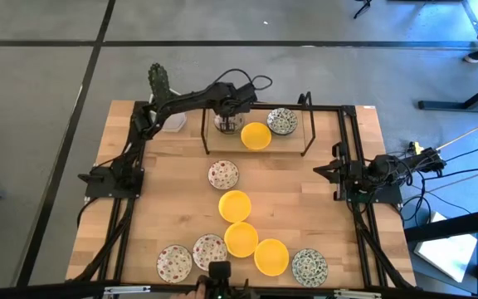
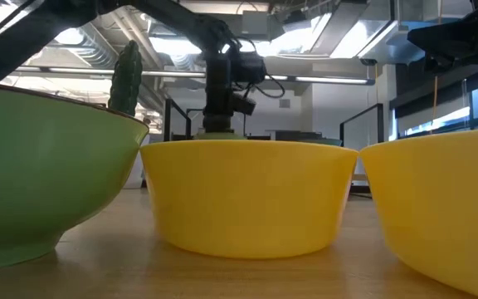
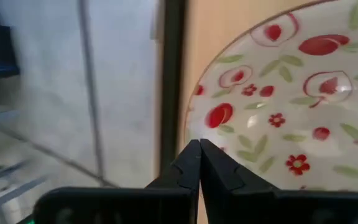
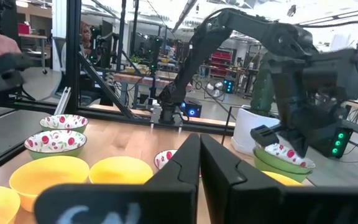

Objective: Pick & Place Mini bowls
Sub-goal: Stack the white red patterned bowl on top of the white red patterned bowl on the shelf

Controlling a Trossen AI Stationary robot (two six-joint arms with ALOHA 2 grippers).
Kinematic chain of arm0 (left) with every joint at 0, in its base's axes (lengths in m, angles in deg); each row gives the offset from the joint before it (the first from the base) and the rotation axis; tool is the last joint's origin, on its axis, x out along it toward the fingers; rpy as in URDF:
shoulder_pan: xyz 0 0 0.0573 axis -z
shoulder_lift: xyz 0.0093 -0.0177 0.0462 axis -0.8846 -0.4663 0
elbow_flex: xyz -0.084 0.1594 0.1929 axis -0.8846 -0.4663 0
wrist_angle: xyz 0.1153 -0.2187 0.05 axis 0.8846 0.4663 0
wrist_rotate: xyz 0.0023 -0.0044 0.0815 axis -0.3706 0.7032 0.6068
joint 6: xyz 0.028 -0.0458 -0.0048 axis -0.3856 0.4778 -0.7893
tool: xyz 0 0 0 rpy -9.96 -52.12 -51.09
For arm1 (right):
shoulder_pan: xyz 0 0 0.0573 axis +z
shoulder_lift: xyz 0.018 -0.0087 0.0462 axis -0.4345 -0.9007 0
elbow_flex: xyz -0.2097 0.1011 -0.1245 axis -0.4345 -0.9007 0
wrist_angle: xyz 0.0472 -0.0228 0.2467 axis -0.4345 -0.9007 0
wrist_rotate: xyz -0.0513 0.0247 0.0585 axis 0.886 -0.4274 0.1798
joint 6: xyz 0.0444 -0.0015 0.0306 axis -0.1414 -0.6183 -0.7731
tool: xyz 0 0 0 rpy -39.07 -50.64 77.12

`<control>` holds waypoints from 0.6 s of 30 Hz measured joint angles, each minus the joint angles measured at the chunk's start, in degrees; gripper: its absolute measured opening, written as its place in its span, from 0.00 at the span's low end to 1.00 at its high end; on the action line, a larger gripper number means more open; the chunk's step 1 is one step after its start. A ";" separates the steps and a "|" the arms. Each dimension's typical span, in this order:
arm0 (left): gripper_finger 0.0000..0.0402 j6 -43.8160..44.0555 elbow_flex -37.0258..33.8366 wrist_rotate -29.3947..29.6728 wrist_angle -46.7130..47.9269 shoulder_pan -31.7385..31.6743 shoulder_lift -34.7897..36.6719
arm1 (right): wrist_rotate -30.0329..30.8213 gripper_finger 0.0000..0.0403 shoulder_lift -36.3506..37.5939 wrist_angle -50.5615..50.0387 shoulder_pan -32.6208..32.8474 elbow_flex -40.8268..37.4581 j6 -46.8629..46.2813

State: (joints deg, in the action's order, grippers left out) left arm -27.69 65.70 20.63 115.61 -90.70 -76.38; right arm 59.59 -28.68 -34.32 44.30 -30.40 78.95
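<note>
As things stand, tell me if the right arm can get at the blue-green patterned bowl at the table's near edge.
Probably yes. The right pincer is parked shut at the table's right side, and the patterned bowl sits on that same side with bare wood between them; it must open first.

A wooden table [image 1: 173, 208] stands on a grey floor [image 1: 40, 124]. A black wire frame [image 1: 305, 124] is at its far side, and a cactus [image 1: 158, 81] in a white pot [image 1: 175, 123] at the far left corner

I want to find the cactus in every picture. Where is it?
High view: cactus at the table's far left corner.
Low view: cactus above the green bowl's rim.
Left wrist view: not in it.
Right wrist view: cactus behind the left arm.
Shared landmark: the left arm beside it.
</note>
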 joint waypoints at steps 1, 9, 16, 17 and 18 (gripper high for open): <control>0.00 0.24 0.06 0.77 -0.09 0.27 0.58 | 0.00 0.04 0.01 0.00 0.00 0.00 0.17; 0.00 2.14 0.17 3.97 0.72 4.77 2.91 | -0.01 0.04 0.00 0.00 0.00 0.00 0.29; 0.00 2.84 0.17 3.63 4.50 11.12 3.05 | -0.02 0.04 0.01 -0.01 0.00 0.00 -0.41; 0.00 3.19 0.16 2.08 4.92 12.06 3.51 | -0.01 0.04 0.00 -0.01 0.00 0.00 -0.39; 0.00 3.35 0.12 0.33 5.89 13.09 4.25 | -0.01 0.04 0.01 -0.02 0.00 0.00 -0.39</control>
State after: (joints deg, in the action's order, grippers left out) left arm -24.34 65.83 20.96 121.50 -77.61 -72.13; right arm 59.58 -28.67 -34.34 44.30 -30.40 78.56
